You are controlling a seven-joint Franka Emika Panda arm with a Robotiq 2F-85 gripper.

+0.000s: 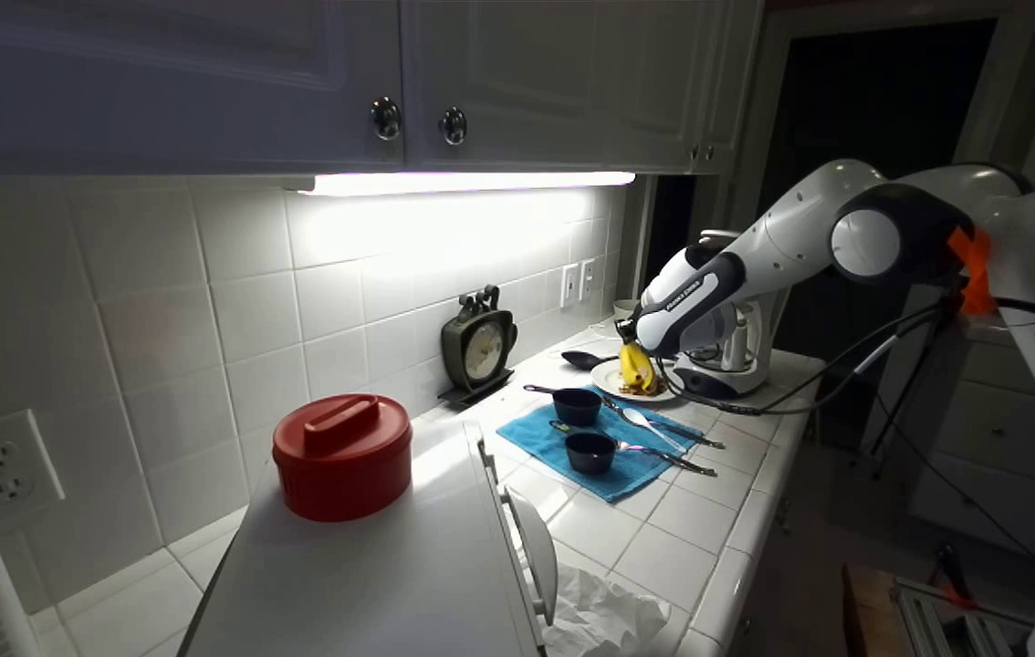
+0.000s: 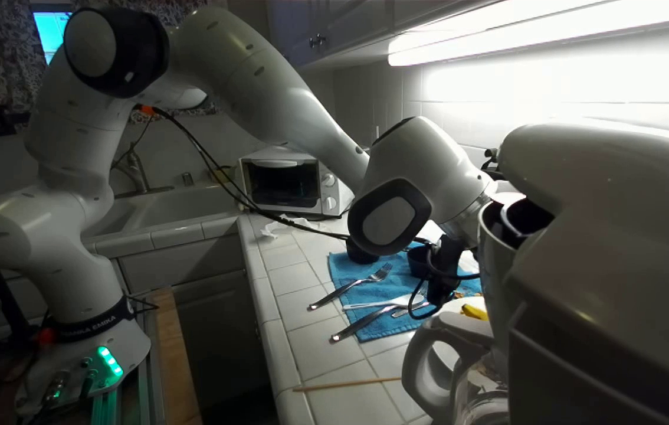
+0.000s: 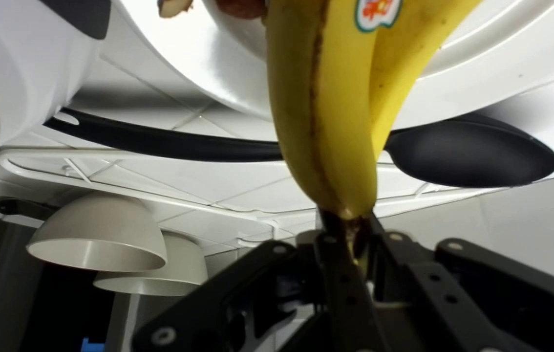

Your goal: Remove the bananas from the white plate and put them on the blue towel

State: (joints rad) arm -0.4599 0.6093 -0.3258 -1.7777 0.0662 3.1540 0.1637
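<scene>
Right under your claw point(image 3: 350, 222), bananas point(image 3: 323, 98): you hold them pinched at one end, over the white plate point(image 3: 230, 83). Blue towel point(image 1: 536, 440) off to the claw's side, two black cups point(image 1: 590, 456) on it.

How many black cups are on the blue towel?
2. One black cup stands nearer the plate, the other black cup nearer the oven, both on the towel. Both show in both exterior views; none seems hidden.
</scene>
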